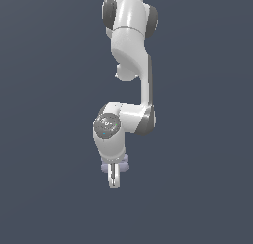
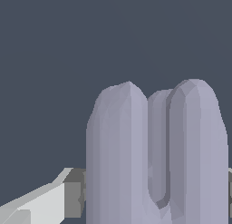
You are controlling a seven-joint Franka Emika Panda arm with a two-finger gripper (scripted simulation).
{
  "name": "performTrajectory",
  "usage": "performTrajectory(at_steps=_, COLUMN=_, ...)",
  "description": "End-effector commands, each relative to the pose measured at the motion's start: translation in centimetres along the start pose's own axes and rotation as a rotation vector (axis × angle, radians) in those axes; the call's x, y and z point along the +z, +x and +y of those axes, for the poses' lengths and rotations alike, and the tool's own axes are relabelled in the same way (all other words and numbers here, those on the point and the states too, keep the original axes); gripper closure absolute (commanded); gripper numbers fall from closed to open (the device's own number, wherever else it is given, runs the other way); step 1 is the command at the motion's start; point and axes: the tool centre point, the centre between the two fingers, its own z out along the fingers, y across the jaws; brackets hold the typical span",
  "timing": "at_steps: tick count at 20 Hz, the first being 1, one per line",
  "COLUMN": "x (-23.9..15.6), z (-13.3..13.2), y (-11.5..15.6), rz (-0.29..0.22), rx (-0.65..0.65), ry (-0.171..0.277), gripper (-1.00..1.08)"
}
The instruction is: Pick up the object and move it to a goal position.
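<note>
Here, item one for your list: the object (image 2: 156, 159), a pale lavender-grey rounded piece. In the wrist view you see it large and close, as two tall rounded lobes side by side with a narrower rounded ridge sunk in the channel between them. In the exterior view you get only slivers of it (image 1: 105, 168), showing as a lavender band either side of the gripper, just under the arm's last white link.

Item two: the gripper (image 1: 114, 181). Relative to the object, it sits in front of it in the exterior view, its white fingers hanging a little below the lavender band. In the wrist view, one finger (image 2: 43, 202) comes in from the side, white with a grey pad (image 2: 72, 193) right against the object's flank; a thin grey edge at the object's far side looks like the other pad. The fingers are clamped on the object from both sides.

Item three: the robot arm (image 1: 129, 65). Relative to the object, it rises straight above, a white column with dark grey joints and a round grey wrist cap (image 1: 106, 124).

Item four: surroundings. Around the object you see only flat slate-blue background in both views; nothing stands beside it or against it, and no surface can be made out beneath it.
</note>
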Motion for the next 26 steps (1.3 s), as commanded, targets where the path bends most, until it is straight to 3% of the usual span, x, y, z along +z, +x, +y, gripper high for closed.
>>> performTrajectory(at_steps=1, x=-1.6, z=0.3, y=0.3, rz=0.000, rx=0.000, ry=0.002, gripper=1.08)
performTrajectory(at_steps=26, x=-28.1, z=5.7, y=6.0, rz=0.000, rx=0.003, ry=0.002, gripper=1.08)
